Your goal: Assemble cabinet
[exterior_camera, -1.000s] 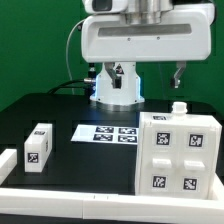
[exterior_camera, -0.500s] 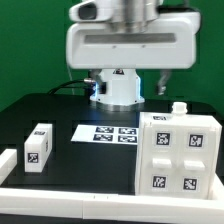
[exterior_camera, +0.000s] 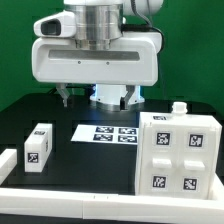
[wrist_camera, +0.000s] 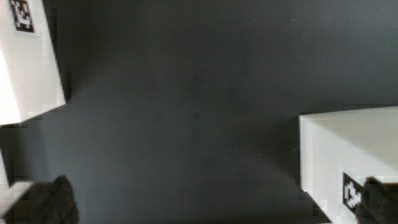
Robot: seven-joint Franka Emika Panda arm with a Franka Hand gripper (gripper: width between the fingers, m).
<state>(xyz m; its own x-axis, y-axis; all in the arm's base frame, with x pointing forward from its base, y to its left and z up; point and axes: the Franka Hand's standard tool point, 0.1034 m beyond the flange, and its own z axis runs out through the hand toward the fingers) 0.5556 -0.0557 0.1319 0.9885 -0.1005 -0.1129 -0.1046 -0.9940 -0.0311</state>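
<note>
One arm, one body, loose parts unfitted: stock at this moment, all places given from the marker board.

1. Gripper: hangs above the marker board's far edge, clear of it. The jaws are spread wide with nothing between them. In the wrist view the fingertips show with bare dark table and white tagged blocks.

2. Cabinet: stands on the table just beside the marker board, toward the exterior view's right. It is upright, and its recessed, tagged face is turned to the camera. Nothing grips or touches it.

3. Small white block: carries a tag and stands apart from the marker board, toward the exterior view's left. It is well apart from the cabinet.

4. Small white piece: sits past the marker board's right end, at the cabinet's far top edge. Whether it rests on the cabinet or behind it cannot be told.

Progress, by judgement: well along. Two doors look fitted in the body, and no part is in hand. Each loose part remains to be picked up, brought to the cabinet and fitted.
</note>
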